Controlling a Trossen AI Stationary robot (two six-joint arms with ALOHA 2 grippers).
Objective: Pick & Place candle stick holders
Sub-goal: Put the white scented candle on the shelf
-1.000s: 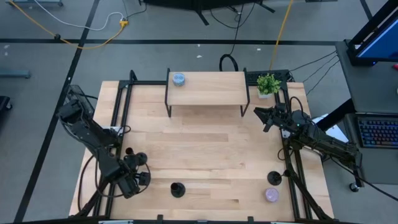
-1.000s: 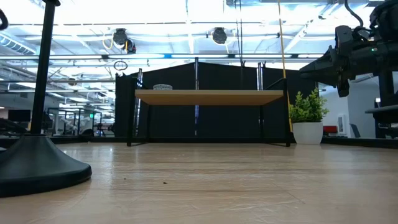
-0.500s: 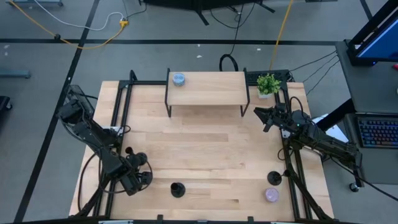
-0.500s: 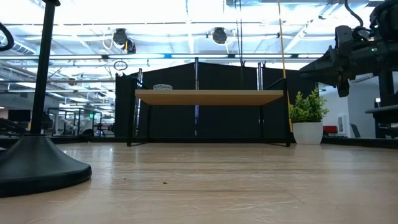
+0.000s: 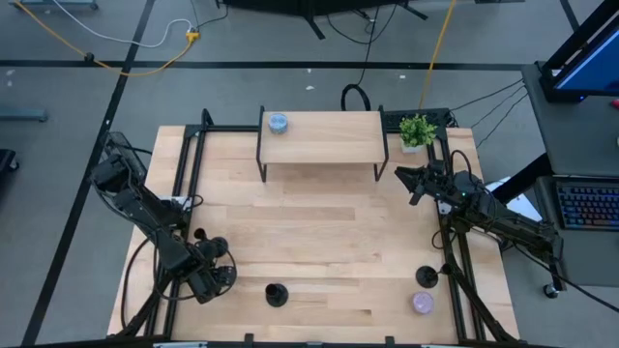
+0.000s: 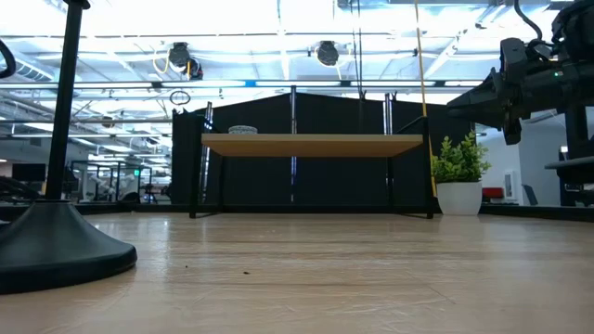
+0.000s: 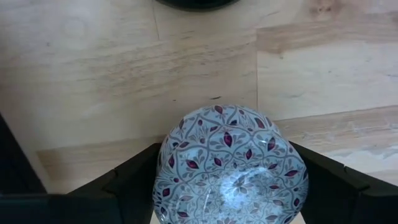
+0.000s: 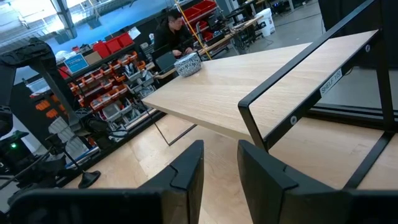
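My left gripper (image 5: 214,275) is near the table's near left corner, shut on a round tin with a pale blue lid patterned with purple leaves (image 7: 230,165). The tin is hidden under the gripper in the high view. One black candle stick holder (image 5: 277,294) stands on its disc base just right of that gripper; it also shows in the low view (image 6: 58,243). A second holder (image 5: 426,277) stands near the right edge. My right gripper (image 5: 406,181) is open and empty, raised near the shelf's right end. My left gripper holds the patterned tin between its two fingers, one finger (image 7: 127,180) on each side of the round wall (image 7: 163,168). The view looks down onto the lid. Whether the tin rests on the table or is lifted cannot be told.
A low wooden shelf (image 5: 320,137) on black legs stands at the far middle, with a blue tin (image 5: 278,123) on its left end. A small potted plant (image 5: 417,130) is at the far right. A lilac tin (image 5: 423,303) lies near the right holder.
My left gripper has come down slightly and closed on the tin. My right arm has kept still.
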